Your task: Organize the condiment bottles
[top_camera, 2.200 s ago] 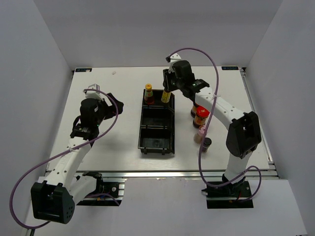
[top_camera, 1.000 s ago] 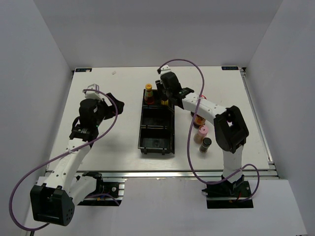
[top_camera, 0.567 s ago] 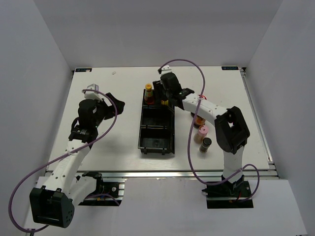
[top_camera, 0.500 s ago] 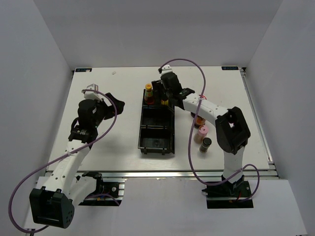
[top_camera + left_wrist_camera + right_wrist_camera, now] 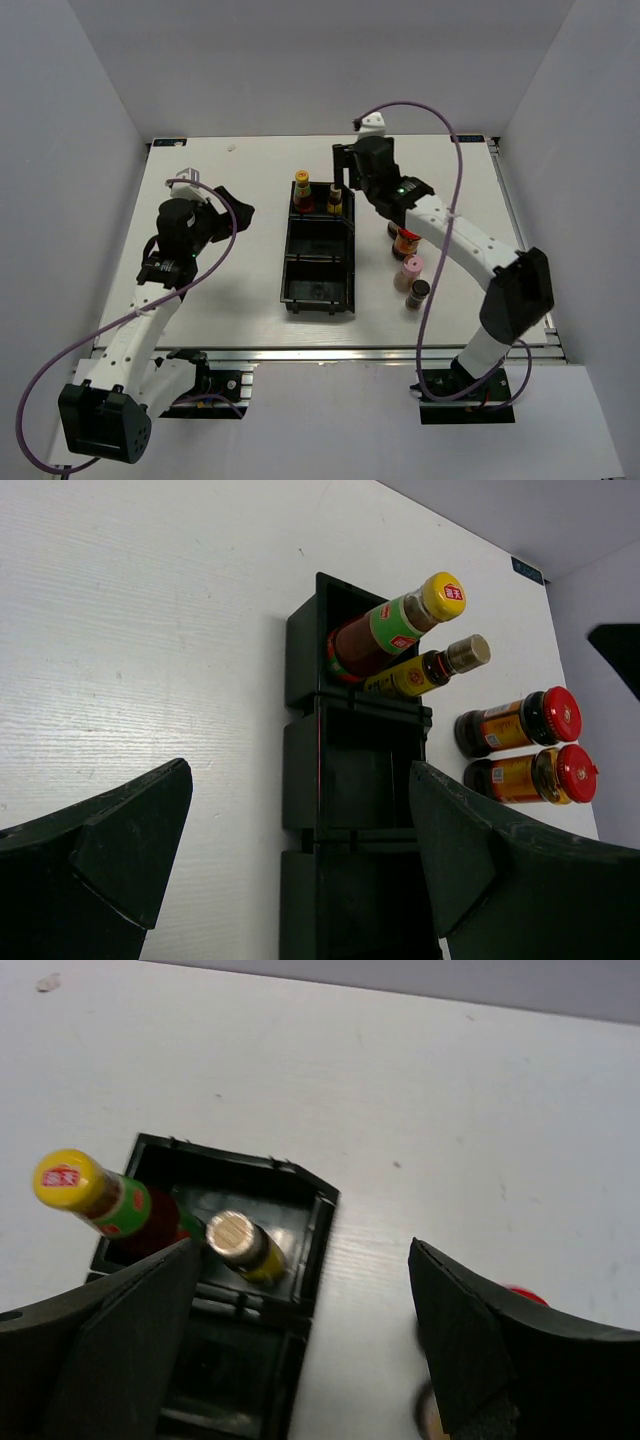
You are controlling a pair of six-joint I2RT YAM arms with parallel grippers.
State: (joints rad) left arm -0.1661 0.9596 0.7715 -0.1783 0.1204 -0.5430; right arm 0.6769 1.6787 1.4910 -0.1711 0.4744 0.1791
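The black bin [image 5: 320, 288] lies mid-table. Its far compartment holds two slim brown condiment bottles: a yellow-capped one [image 5: 301, 190] [image 5: 85, 1188] [image 5: 392, 632] and a metal-capped one with a yellow label [image 5: 335, 198] [image 5: 238, 1241] [image 5: 428, 670]. My right gripper [image 5: 345, 170] [image 5: 300, 1360] hangs open above that compartment's right edge, holding nothing. Right of the bin stand two red-lidded jars [image 5: 407, 240] [image 5: 515, 720], a pink-capped bottle [image 5: 411, 270] and a black-capped one [image 5: 418, 293]. My left gripper [image 5: 235, 205] [image 5: 300, 880] is open and empty, left of the bin.
The bin's middle [image 5: 365, 760] and near [image 5: 320, 285] compartments hold nothing. The right arm's forearm [image 5: 450, 225] crosses above the jars. A purple cable loops over each arm. Bare white tabletop [image 5: 230, 270] lies left of the bin.
My right gripper opened, left the metal-capped bottle standing in the far compartment, and drew up and back to the right. The left arm barely moved.
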